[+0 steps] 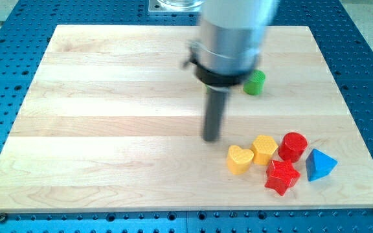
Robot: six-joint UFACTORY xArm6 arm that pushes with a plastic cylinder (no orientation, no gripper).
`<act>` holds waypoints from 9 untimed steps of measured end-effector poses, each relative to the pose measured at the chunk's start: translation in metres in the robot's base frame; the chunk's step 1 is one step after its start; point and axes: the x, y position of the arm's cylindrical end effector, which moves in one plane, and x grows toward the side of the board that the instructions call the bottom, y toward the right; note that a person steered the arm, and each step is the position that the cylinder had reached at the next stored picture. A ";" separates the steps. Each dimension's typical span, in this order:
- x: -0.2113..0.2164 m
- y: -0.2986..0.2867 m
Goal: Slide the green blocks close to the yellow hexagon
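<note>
Item, nearest the view's bottom: red star point(282, 177), touching or just beside the yellow hexagon point(264, 149) above it.

Item: my tip point(212, 138). No pincer is fitted, so there is nothing to open or close; it is a plain dark rod, holding nothing and touching no block. It stands on the board point(109, 116) to the view's left of the cluster, near the yellow heart point(239, 159) but apart from it.

Item: yellow hexagon, between the heart and the red cylinder point(293, 145). Blue triangular block point(319, 164) lies at the view's right of the group.

Item: green block point(254, 83), one of two green ones I can see, partly hidden behind the arm's body; shape looks roughly cylindrical, not certain. It sits well above the hexagon, toward the view's top.

Step in hand, as I judge it: approach, the push not begun. Next move calls for bringing my tip round to the far, upper side of the other green block, almost wholly hidden behind the arm, then pushing it down the view toward the hexagon, stopping short of scattering the cluster.
</note>
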 end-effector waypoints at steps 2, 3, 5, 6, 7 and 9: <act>-0.143 0.009; -0.037 0.020; -0.102 -0.034; -0.131 0.031; -0.006 0.058; -0.076 0.032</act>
